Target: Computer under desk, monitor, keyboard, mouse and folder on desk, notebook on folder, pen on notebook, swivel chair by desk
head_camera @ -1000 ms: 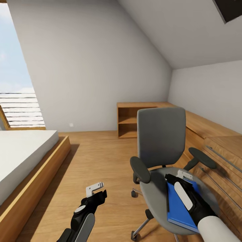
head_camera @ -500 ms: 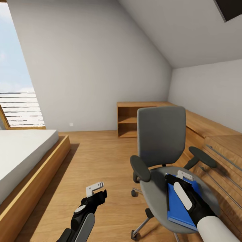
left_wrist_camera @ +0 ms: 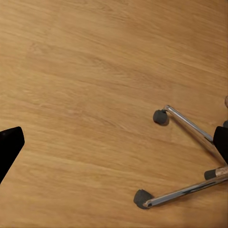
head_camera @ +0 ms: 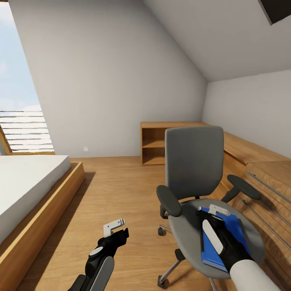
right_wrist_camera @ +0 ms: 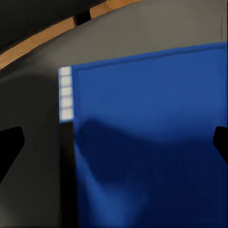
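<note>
Much of the scene sits behind the arm or past the frame

In the head view we see the right gripper [head_camera: 218, 211] and its arm covering the middle of the folder [head_camera: 238, 230], and we cannot tell how its jaws stand. The swivel chair [head_camera: 194, 161] base runs off the bottom edge. In the left wrist view only two chrome legs and casters show clearly, and the left gripper [head_camera: 114, 227] fingertip is cut at the edge.

Blue folder [right_wrist_camera: 152, 137] flat on grey chair seat [right_wrist_camera: 38, 99], w/ black spine.
</note>
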